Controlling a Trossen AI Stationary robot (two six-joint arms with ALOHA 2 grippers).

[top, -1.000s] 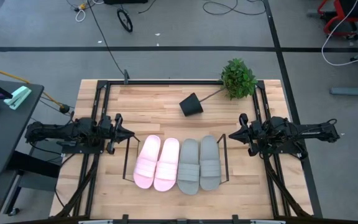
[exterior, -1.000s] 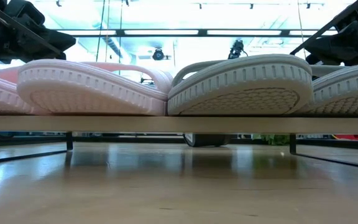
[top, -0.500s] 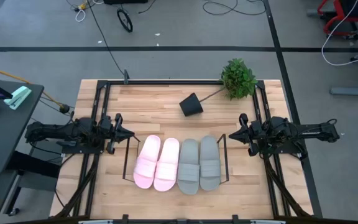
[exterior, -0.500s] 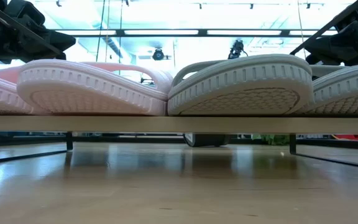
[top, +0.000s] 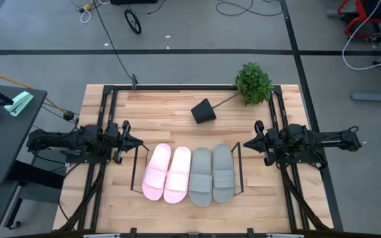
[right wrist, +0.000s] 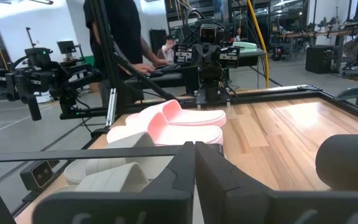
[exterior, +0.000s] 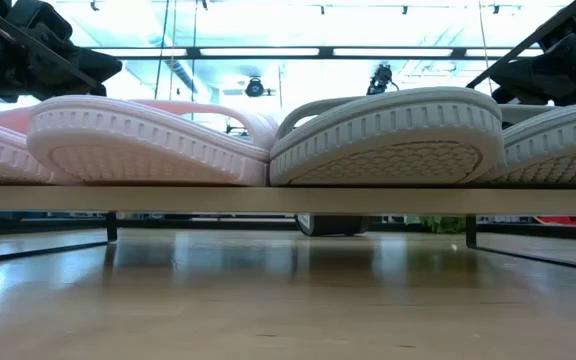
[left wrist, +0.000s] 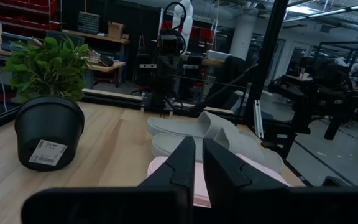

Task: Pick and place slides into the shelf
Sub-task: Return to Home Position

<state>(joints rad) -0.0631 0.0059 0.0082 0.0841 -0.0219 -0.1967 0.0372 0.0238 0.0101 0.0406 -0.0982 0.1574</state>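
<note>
Four slides [top: 177, 173], two pink and two grey, lying side by side in the wire shelf [top: 239, 165] mid-table. Left gripper [top: 139, 143] and right gripper [top: 246, 143] flanking it, both closed and empty.

Table [top: 164, 106]: pale wood planks.
Shelf [top: 239, 165]: black wire, standing mid-table towards the near edge.
On shelf: two pink slides [top: 166, 173] on the left, two grey slides [top: 211, 174] on the right, side by side in one row.
Pot [top: 203, 111]: black, on its side behind the shelf.
Plant [top: 253, 82]: at the far right corner.
</note>
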